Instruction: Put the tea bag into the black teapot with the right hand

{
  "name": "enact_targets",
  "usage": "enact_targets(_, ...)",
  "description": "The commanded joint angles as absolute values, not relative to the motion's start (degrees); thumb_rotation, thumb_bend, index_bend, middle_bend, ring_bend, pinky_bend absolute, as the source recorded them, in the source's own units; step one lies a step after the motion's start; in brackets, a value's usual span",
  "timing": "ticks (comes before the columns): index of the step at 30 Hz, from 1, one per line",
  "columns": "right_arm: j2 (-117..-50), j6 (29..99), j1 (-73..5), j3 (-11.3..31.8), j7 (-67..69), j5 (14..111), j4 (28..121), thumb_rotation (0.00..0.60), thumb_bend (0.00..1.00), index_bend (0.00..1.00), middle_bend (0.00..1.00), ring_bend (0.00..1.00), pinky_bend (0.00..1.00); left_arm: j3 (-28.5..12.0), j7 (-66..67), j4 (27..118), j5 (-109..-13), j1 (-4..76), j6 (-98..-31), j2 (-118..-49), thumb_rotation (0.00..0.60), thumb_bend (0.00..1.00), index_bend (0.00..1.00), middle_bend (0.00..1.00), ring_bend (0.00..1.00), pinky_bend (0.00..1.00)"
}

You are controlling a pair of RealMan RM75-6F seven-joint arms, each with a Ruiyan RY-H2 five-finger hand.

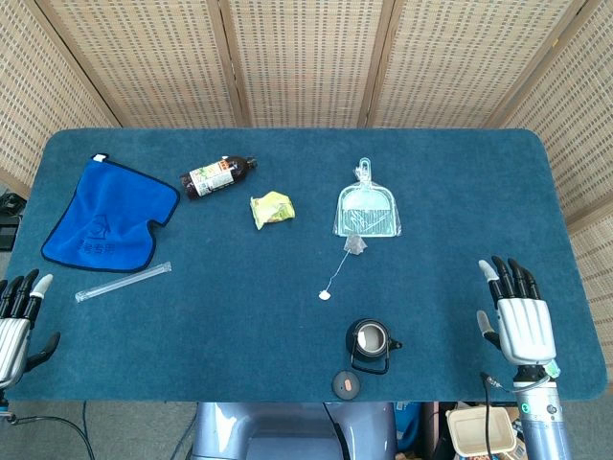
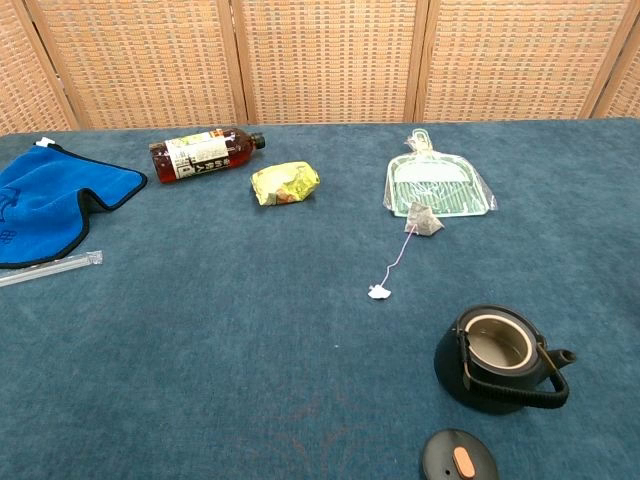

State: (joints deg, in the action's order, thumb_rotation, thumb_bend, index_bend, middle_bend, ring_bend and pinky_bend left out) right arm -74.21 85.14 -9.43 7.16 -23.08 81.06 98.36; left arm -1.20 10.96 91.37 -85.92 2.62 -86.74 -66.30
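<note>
Right hand point(image 1: 518, 324) hovers above the table's near right edge, palm flat, fingers spread and pointing to 12 o'clock, nothing in it; not visible in chest view. Left hand point(image 1: 16, 321) is at the near left corner, partly cut off by the frame, fingers apart, also holding nothing. From the right hand, the black teapot point(image 1: 371, 343) is at roughly 9 o'clock, well apart, upright, mouth uncovered, spout toward the right hand. Its lid point(image 1: 347, 384) lies on the table point(image 1: 287, 316) just beside it at 7 o'clock, orange knob up. Tea bag point(image 1: 356, 245) is at 12 o'clock from the teapot, resting against the near rim of a packaged green dustpan point(image 1: 367, 209); its string runs toward 7 o'clock and ends in a small white tag point(image 1: 324, 295), clear of the pot. Further left: crumpled yellow-green packet point(image 1: 271, 208), brown bottle point(image 1: 217, 176) lying on its side, blue cloth point(image 1: 107, 218) at the far left, wrapped straw point(image 1: 123, 283) just at its 6 o'clock.
</note>
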Motion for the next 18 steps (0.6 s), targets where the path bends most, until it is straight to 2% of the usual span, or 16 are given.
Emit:
enact_targets(1, -73.95, 84.99, -9.67, 7.25, -22.78, 81.43, 98.87, 0.600, 0.52, 0.11, 0.17, 0.05, 0.16, -1.21, 11.03, 91.43, -85.84, 2.63, -86.69, -66.24, 0.600, 0.35, 0.00, 0.00, 0.00, 0.00)
enact_targets(7, -72.55, 82.55, -11.33, 7.51, -20.32, 82.67, 101.46, 0.600, 0.52, 0.11, 0.22, 0.10, 0.19, -1.15, 11.30, 91.69, -85.67, 2.75, -86.28, -66.14, 0.600, 0.35, 0.00, 0.00, 0.00, 0.00)
enact_targets(14, -70.87, 76.97, -15.02, 8.24, -18.59, 83.26, 104.60, 0.600, 0.51, 0.11, 0.33, 0.26, 0.45, -1.12, 11.49, 91.76, -85.50, 2.81, -86.05, -66.21, 0.600, 0.35, 0.00, 0.00, 0.00, 0.00)
enact_targets(18, -70.21, 72.96, -17.70, 8.80, -18.25, 83.04, 106.08, 0.600, 0.46, 0.15, 0.41, 0.38, 0.58, -1.16, 11.60, 91.70, -85.14, 2.85, -85.78, -66.22, 0.600, 0.35, 0.00, 0.00, 0.00, 0.00)
